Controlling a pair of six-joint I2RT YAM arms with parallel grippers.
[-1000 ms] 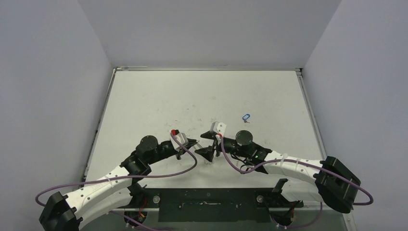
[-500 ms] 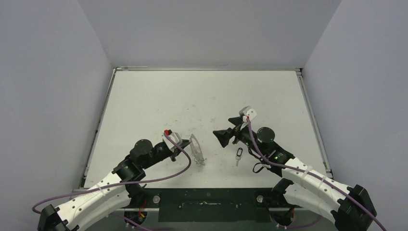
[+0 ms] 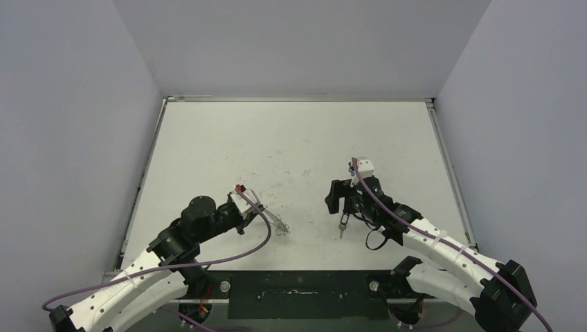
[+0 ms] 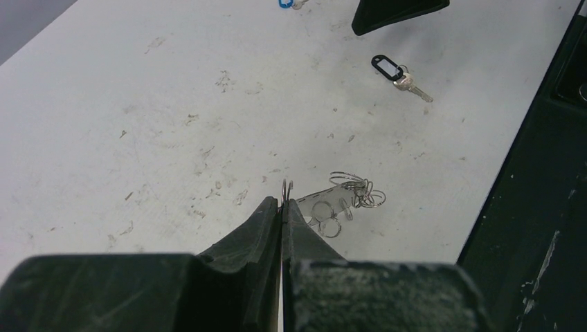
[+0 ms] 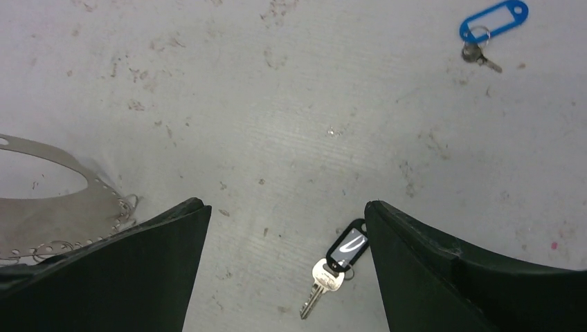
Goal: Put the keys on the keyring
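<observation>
The keyring [image 4: 325,201], a pale translucent plate with small wire loops, lies low over the table just past my left gripper [image 4: 283,201]. That gripper is shut on the plate itself, at the end away from the loops. In the top view the keyring [image 3: 279,225] sits at the left gripper's [image 3: 266,216] tip. The dark-headed key [image 5: 339,259] lies flat on the table between the wide-open fingers of my right gripper [image 5: 284,205], close to the right finger [image 5: 443,270], not touching. The blue-headed key [image 5: 493,24] lies farther off. The right arm hides it in the top view, where the dark key [image 3: 342,223] shows.
The table's dark front bar [image 4: 540,173] runs in front of the keyring. Grey walls enclose the white, scuffed table [image 3: 291,138] on three sides.
The grippers were together at mid-table; the right one opened, swung away and now points down over the dark key on the table. The left gripper has lowered the keyring from upright.
</observation>
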